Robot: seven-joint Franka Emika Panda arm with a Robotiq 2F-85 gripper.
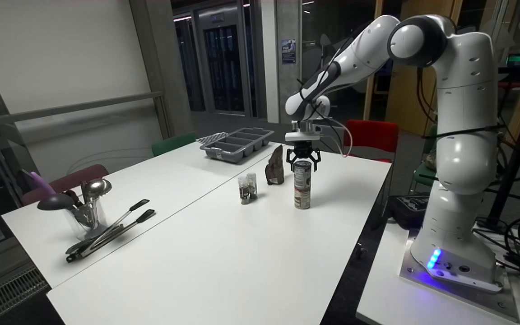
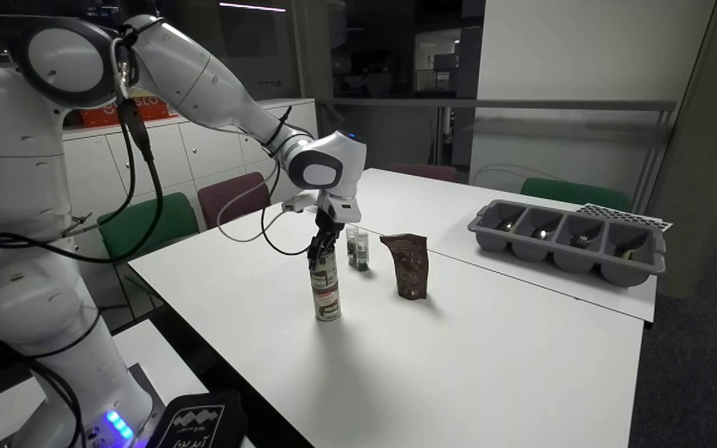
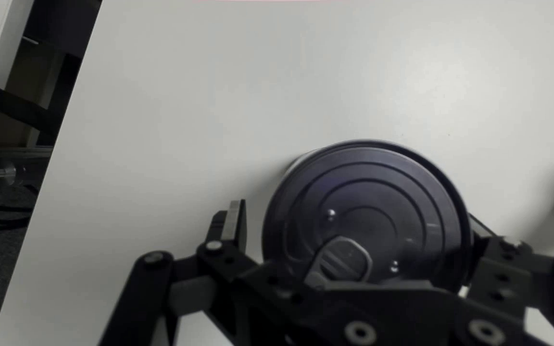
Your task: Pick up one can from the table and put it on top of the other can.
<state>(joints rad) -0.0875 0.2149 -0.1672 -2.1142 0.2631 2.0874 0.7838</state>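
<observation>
Though loose, upper can (image 1: 303, 178) between pincer (image 1: 304, 168) fingers.

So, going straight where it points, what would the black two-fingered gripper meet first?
Likely the dark round pull-tab lid of the upper printed cylindrical can, which the open gripper straddles; the gap is unclear.
</observation>
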